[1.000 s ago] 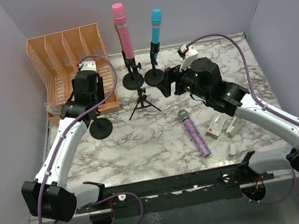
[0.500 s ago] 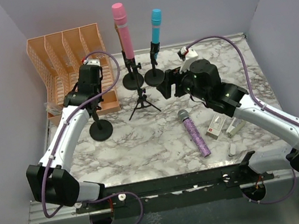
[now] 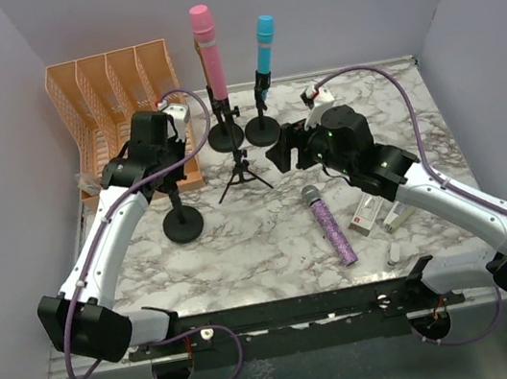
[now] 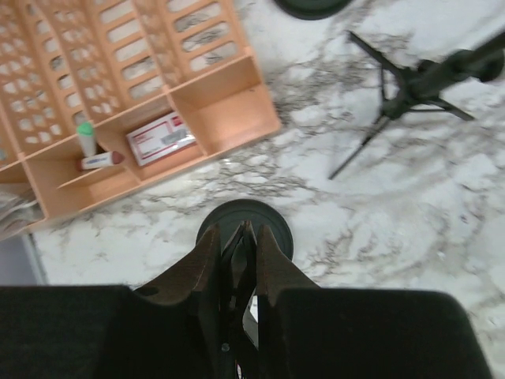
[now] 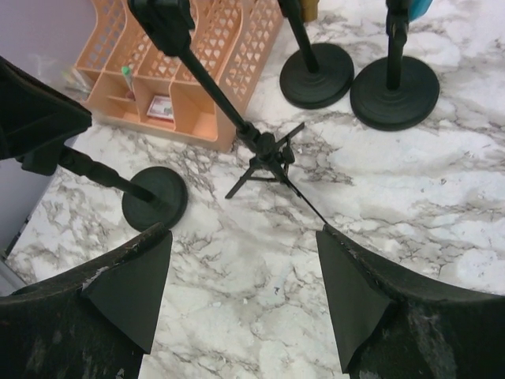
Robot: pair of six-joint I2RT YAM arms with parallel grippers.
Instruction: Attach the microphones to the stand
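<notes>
Since a second ago, the left gripper [image 4: 243, 230] has pinched its brown fingers from well apart to almost together on the thin pole of the black round-based microphone stand [image 3: 185, 225]. That base now sits slightly farther from the peach lattice desk organiser [image 3: 111, 92]. The right gripper [image 5: 241, 288] has barely shifted. Its jaws are spread wide, holding nothing, to the right of the black tripod stand [image 3: 241, 170] off the organiser's near corner. The glittery purple microphone with silver mesh head [image 3: 330, 225] lies flat on the white marble tabletop [image 3: 263, 246], well apart from the organiser. The pink microphone [image 3: 203, 32] and cyan microphone [image 3: 264, 42] stand upright just past the organiser's right end.
</notes>
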